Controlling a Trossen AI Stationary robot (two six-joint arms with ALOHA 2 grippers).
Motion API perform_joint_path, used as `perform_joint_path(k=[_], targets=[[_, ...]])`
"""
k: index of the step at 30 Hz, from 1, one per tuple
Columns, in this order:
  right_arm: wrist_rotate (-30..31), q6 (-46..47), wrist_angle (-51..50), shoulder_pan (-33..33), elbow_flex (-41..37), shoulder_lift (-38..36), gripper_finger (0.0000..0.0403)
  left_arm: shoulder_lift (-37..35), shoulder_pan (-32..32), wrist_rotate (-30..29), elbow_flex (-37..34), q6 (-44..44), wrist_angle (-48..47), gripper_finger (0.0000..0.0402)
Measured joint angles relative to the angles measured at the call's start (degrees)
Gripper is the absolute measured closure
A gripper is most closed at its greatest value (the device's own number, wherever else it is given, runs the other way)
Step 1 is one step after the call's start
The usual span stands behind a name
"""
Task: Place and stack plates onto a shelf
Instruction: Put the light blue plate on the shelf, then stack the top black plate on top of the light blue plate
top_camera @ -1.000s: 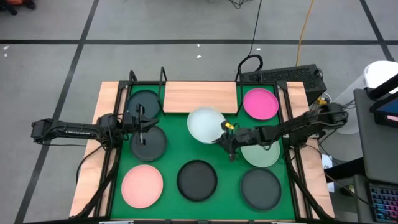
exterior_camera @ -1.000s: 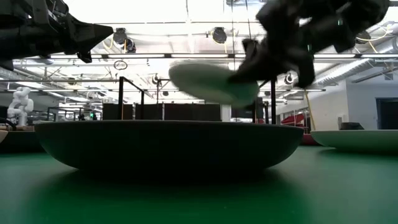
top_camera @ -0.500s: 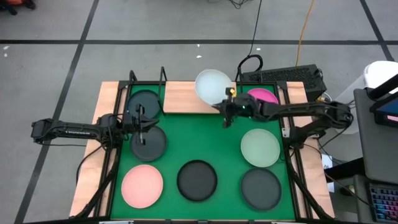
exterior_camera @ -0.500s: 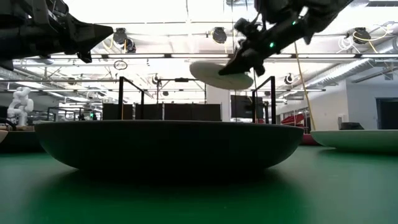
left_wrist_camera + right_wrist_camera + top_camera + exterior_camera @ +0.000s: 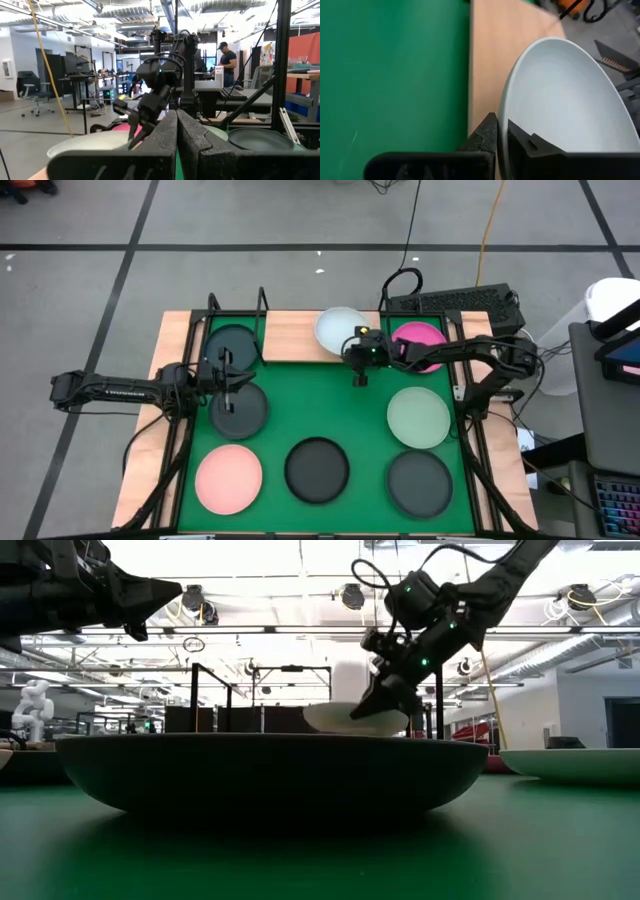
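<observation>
My right gripper (image 5: 358,358) is shut on a white plate (image 5: 340,328) over the light-wood shelf board (image 5: 295,337) at the table's far side. A black plate (image 5: 231,345) lies beside the shelf's left end, a magenta plate (image 5: 420,345) beside its right end. On the green mat (image 5: 300,405) lie a dark plate (image 5: 240,412), a pink one (image 5: 228,478), a black one (image 5: 317,470), a dark grey one (image 5: 420,483) and a pale green one (image 5: 418,417). My left gripper (image 5: 176,135) hovers shut at the left, above the dark plate. My right gripper pinches the white plate's rim (image 5: 504,117) on its near side, one finger (image 5: 487,132) under the plate and one (image 5: 522,140) on its upper face. The fingers slant down from the table's right. The plate tilts over the board; whether it touches the board is hidden.
Thin black wire uprights (image 5: 262,305) stand along the shelf and the table's sides. A keyboard (image 5: 470,303) lies beyond the far right corner. In the low view a dark plate (image 5: 270,772) fills the foreground. A person (image 5: 227,60) stands in the room behind.
My right gripper has swung from over the mat's middle toward the table's far edge, carrying the white plate. It has then sunk a little. The plate now hangs low over the shelf board, between the black and the magenta plate.
</observation>
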Motion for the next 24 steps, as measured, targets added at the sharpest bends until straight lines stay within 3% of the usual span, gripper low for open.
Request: perform_joint_path(k=[9,13,19,24], targets=[[2.11,0.68,1.07,0.04,0.00,3.18,0.0386,0.02,0.02,0.00,0.00,0.02,0.00,0.0398],[5.07,0.78,0.88,-0.10,-0.02,3.33,0.0363,0.01,0.01,0.00,0.00,0.02,0.00,0.0398],[4.66,0.87,0.76,-0.22,-0.02,3.05,0.0322,0.01,0.02,0.02,0.00,0.02,0.00,0.0398],[4.51,4.34,0.60,1.17,-0.04,-1.30,0.0297,0.00,0.00,0.02,0.00,0.02,0.00,0.0398]])
